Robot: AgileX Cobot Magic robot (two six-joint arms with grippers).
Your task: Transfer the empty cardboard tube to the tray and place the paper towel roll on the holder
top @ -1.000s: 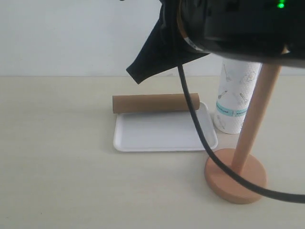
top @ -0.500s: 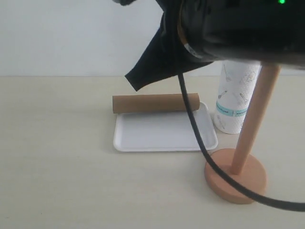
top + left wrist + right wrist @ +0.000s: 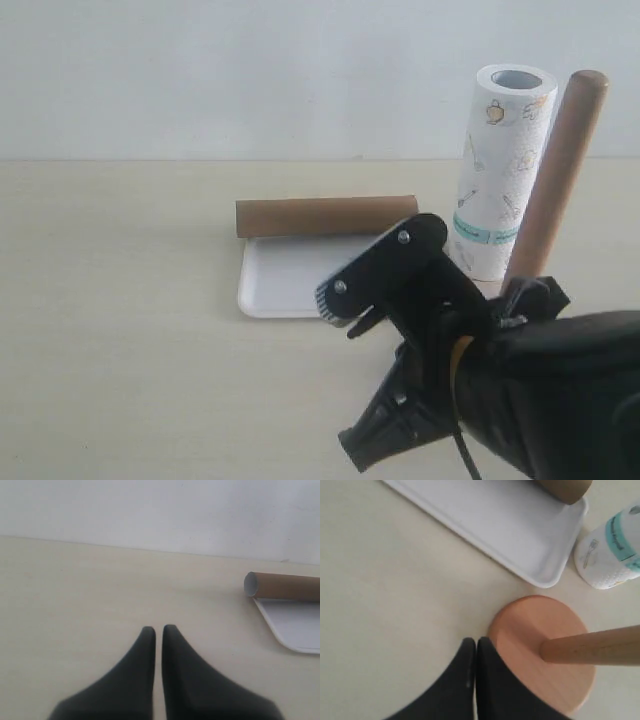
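Right gripper is pinched fully together with nothing in it, tips overlapping the edge of the round base of the holder in its wrist view; can't tell if it's actually touching. The tray is a bit beyond the tips, and the paper towel roll stands upright past the base. The empty cardboard tube lies along the tray's far rim, farthest from that gripper. Left gripper has just a sliver between its fingers, empty, over bare table, well apart from the tube. A second ago the right arm was high up, blocking the roll's top; now it's dropped lower in front. Tube, tray and roll haven't budged.
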